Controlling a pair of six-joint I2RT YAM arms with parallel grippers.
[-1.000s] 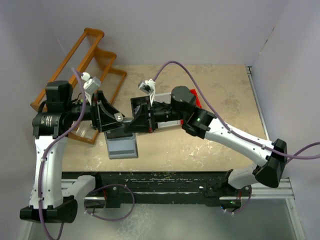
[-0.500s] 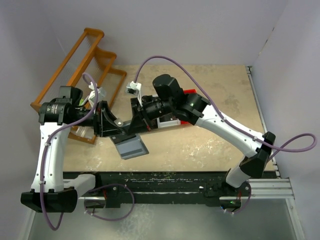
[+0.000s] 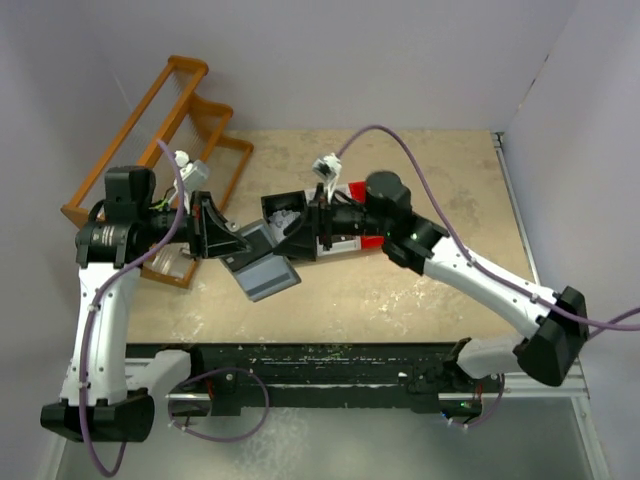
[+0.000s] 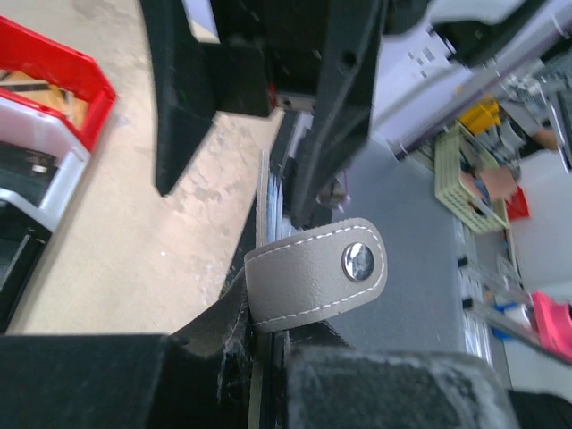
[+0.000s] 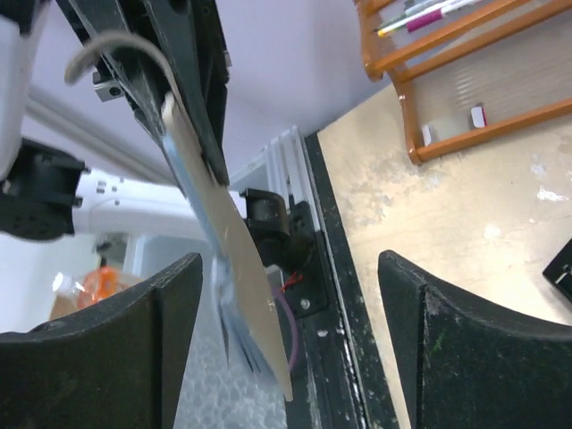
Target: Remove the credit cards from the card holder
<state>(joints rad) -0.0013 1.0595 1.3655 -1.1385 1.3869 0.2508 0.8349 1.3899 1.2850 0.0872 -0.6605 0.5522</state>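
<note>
- While the left hand (image 3: 228, 246) is pinching the card holder (image 3: 266, 270) by its clasp end, the holder is hanging tilted over the near-left part of the desk (image 3: 430, 290).
- The right hand (image 3: 276, 230) is hovering just right of it with fingers spread, gripping nothing, so it is the nearer free hand.
- The holder's long axis is slanting down toward the near edge, and the pale layers at its lower end, possibly the credit cards (image 5: 239, 335), are lying left of the right hand.

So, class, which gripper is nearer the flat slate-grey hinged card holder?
Left. The left gripper is clamped on the card holder; the right gripper is open, close by but apart.
</note>
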